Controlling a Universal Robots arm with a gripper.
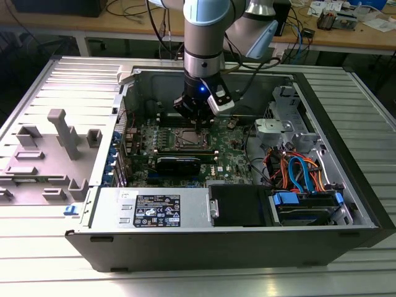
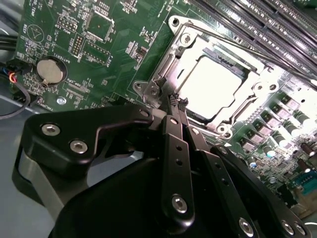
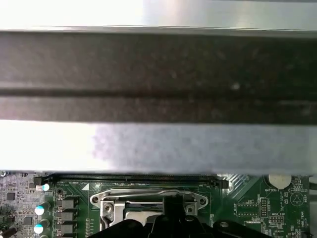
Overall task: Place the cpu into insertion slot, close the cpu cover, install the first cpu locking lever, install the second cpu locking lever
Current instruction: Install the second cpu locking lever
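Observation:
The cpu (image 2: 215, 84), a square chip with a bright silver top, lies flat in the insertion slot (image 2: 224, 55) on the green motherboard. The cpu cover (image 2: 174, 62), a metal frame with a square window, lies down around it. My gripper (image 2: 177, 102) is black, and its fingers are shut together. Their tips sit at the socket's edge beside a corner of the cover. I cannot tell whether they touch a lever. In the exterior view the gripper (image 1: 198, 124) hangs straight over the socket (image 1: 189, 140) inside the open computer case. The first wrist view shows the cover (image 3: 114, 201) and chip (image 3: 141, 213).
Long black memory slots (image 2: 257, 25) run along one side of the socket, and a coin battery (image 2: 52, 70) lies on the other. A black card (image 1: 179, 162), the power supply (image 1: 154, 210) and drive cables (image 1: 297, 173) crowd the case. A grey fixture (image 1: 55, 142) stands at the exterior view's left.

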